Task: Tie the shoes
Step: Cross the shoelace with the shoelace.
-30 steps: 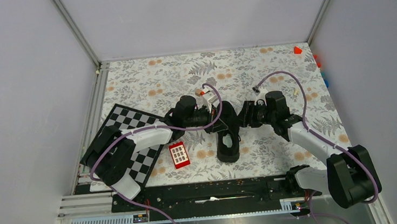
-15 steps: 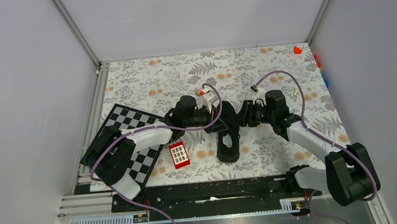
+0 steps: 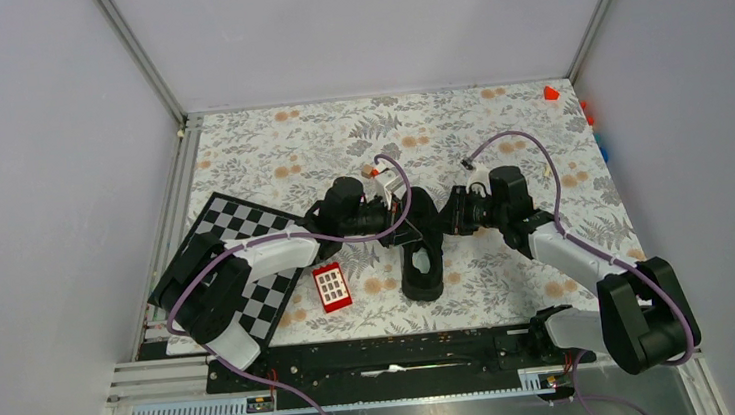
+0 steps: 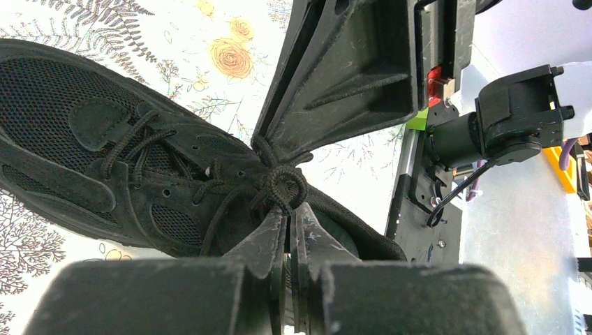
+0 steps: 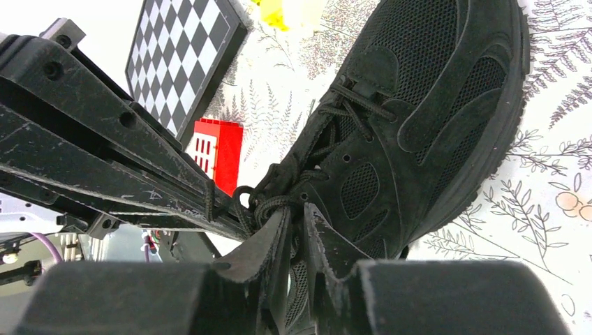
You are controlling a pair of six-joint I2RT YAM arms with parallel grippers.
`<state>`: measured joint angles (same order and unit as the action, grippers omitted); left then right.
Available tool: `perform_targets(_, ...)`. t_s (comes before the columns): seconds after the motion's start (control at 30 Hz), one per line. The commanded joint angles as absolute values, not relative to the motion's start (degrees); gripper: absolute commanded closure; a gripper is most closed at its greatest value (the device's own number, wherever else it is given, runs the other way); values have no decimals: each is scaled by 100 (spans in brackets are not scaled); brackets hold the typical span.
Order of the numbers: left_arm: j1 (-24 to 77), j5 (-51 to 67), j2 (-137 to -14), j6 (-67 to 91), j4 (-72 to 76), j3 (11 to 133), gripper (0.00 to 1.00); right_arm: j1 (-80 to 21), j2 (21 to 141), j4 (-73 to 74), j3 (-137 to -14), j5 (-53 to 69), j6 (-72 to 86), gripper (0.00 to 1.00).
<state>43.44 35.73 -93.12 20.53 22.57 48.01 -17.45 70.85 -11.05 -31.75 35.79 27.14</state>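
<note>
Black sneaker (image 3: 421, 268) at frame centre on the table (image 3: 268, 146): left pincer (image 4: 288, 213) clamped shut on its laces (image 4: 132, 139), right pincer (image 5: 297, 216) nearly closed around them.

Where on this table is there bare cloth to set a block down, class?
Free: the far cloth between back wall and arms, and the near-right patch between shoe and right arm. Crowded: the centre, where left gripper and right gripper meet over it.

The sneaker (image 4: 63, 125) looks matt mesh and suede, fingers (image 4: 269, 241) scuffed plastic, table cover (image 3: 268, 146) possibly printed cloth.
</note>
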Motion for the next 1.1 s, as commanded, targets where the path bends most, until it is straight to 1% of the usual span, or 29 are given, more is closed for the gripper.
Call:
perform_targets(0.0,4312,3557,-9187,1943,2454,4840,100,-1732,7155,-1490,-3272,3832,2857,83)
perform_targets(0.2,4306,3499,-9144,1908,2435,4824,100,-1731,7174,-1588,-3275,3830,2926,92)
perform_targets(0.33,4298,3477,-9144,1873,2417,4817,100,-1732,7114,-1578,-3256,3768,2936,92)
perform_targets(0.37,4298,3480,-9141,1872,2417,4816,100,-1738,7113,-1580,-3252,3755,2936,89)
perform_targets(0.4,4293,3489,-9147,1872,2417,4816,100,-1737,7123,-1571,-3266,3744,2936,75)
perform_targets(0.43,4293,3498,-9145,1880,2417,4816,100,-1732,7148,-1559,-3282,3736,2933,64)
perform_targets(0.47,4297,3505,-9142,1881,2417,4821,100,-1731,7172,-1547,-3299,3729,2934,58)
perform_targets(0.53,4298,3512,-9147,1881,2409,4825,100,-1731,7212,-1547,-3333,3702,2916,55)
perform_targets(0.6,4298,3518,-9142,1878,2408,4825,100,-1733,7254,-1551,-3352,3692,2909,55)
perform_targets(0.63,4296,3516,-9140,1880,2401,4825,100,-1732,7278,-1569,-3359,3706,2909,57)
perform_targets(0.67,4295,3518,-9141,1881,2393,4825,100,-1733,7297,-1586,-3362,3723,2914,61)
perform_targets(0.73,4298,3518,-9145,1881,2391,4825,100,-1732,7306,-1647,-3351,3742,2939,73)
perform_targets(0.8,4292,3516,-9148,1882,2374,4832,100,-1731,7268,-1745,-3299,3731,2997,88)
perform_targets(0.83,4296,3518,-9149,1880,2373,4834,100,-1737,7241,-1768,-3281,3708,3009,93)
perform_targets(0.93,4292,3502,-9117,1872,2341,4826,100,-1737,7161,-1756,-3248,3645,3013,100)
perform_targets(1.07,4278,3459,-9049,1880,2351,4746,100,-1733,7041,-1748,-3134,3532,3021,100)
